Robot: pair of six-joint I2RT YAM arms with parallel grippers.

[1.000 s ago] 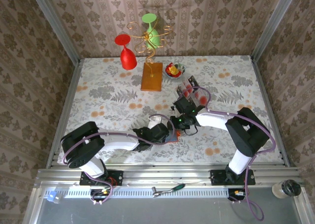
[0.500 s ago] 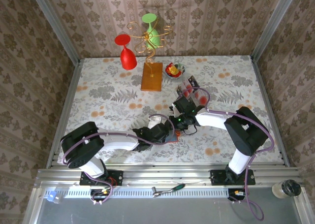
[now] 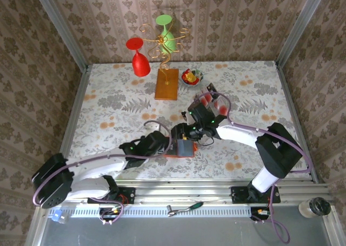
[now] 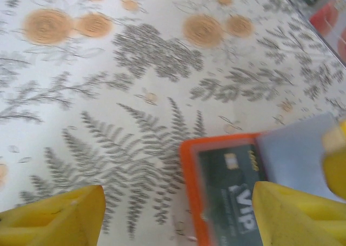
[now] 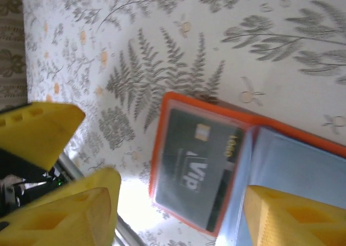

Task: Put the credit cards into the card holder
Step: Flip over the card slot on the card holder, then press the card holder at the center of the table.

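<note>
The card holder [image 3: 174, 155] lies open on the cloth near the front, an orange-red wallet with its grey-blue panel [image 3: 186, 147] folded out. A dark credit card marked VIP [image 5: 197, 167] lies flat in its orange half [image 5: 160, 148], also seen as the dark card [image 4: 232, 186] in the left wrist view. My left gripper [image 3: 168, 144] is open at the holder's left edge, its fingers [image 4: 54, 213] wide apart and empty. My right gripper [image 3: 187, 131] hovers open over the holder, its fingers [image 5: 294, 219] astride it. Pinkish cards with red spots [image 3: 207, 99] lie behind the right wrist.
An orange-brown block [image 3: 166, 84] with a gold wire stand, a red glass [image 3: 140, 64] and a green glass [image 3: 166, 39] stands at the back. A small bowl of red and yellow pieces [image 3: 191, 76] sits beside it. The table's front edge runs just below the holder.
Both grippers were bunched over the holder. The left arm has swung out and its gripper has drawn back left, so the open holder with the dark card in it now shows.
</note>
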